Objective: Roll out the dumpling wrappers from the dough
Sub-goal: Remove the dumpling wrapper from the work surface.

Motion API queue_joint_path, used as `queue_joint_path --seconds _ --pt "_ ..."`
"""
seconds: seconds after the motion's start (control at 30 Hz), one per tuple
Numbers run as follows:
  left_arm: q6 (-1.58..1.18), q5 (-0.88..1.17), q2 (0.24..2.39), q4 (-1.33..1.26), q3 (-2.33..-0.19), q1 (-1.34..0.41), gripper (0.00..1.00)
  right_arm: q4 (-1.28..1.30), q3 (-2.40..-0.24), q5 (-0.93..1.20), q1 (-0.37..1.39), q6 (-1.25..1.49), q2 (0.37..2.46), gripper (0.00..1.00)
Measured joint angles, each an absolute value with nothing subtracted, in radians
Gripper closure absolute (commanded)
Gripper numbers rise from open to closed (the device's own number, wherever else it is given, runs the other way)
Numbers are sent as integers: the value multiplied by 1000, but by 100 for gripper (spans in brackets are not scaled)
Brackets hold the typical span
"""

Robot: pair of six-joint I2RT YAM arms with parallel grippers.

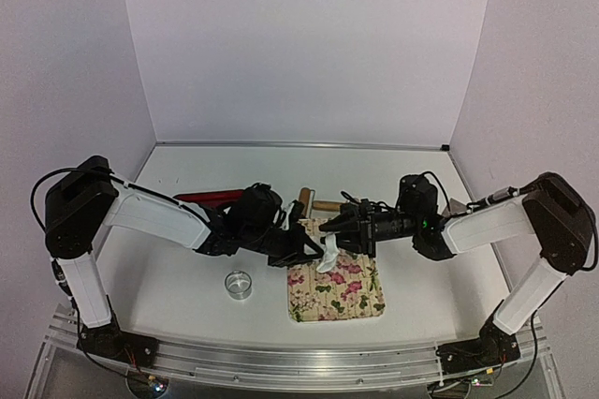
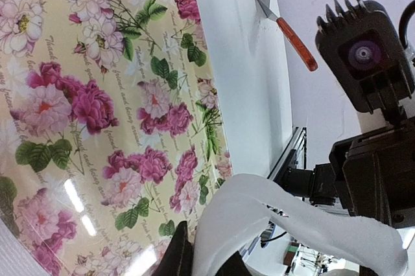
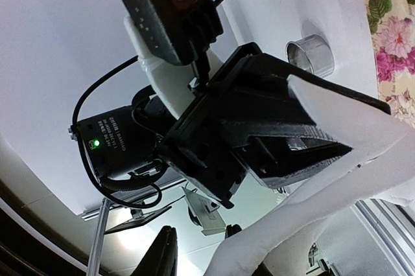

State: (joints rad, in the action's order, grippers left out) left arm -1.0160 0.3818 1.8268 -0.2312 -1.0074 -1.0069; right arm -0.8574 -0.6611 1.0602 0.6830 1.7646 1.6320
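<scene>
We see a white table (image 1: 178, 263): floral mat (image 1: 351, 301) near centre, metal ring cutter (image 1: 240, 284) left of it, wooden rolling pin (image 1: 316, 203) and red-handled tool (image 1: 208, 197) farther back.

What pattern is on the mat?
Pink and white flowers with green leaves on pale yellow; the mat shows best in the left wrist view.

We are seeing the dough (image 2: 285, 224) running off the bottom edge in the left wrist view, its lower end out of sight. The top edge is cutting the knife (image 2: 279, 17) blade. From above, the left arm (image 1: 159, 216) and right arm (image 1: 487, 221) are covering part of the rolling pin (image 1: 316, 203) and the mat (image 1: 337, 301).
</scene>
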Motion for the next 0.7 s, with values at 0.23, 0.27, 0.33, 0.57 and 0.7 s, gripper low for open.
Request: queue_joint_path --seconds 0.23,0.27,0.33,0.57,0.7 --pt "-1082 398 1839 -306 -960 -998 92 -869 -628 1037 681 1775 1594 100" --pt "-1090 400 1842 -310 -953 -997 92 -869 -618 1033 679 1777 1588 100" --pt "-1103 407 1851 -315 -946 -996 92 -869 -602 1027 677 1780 1577 100" --pt "-1120 420 1901 -304 -947 -994 91 -876 -594 1015 672 1786 1540 100" --pt "-1124 424 1929 -268 -959 -994 79 -876 -594 1011 672 1790 1528 100"
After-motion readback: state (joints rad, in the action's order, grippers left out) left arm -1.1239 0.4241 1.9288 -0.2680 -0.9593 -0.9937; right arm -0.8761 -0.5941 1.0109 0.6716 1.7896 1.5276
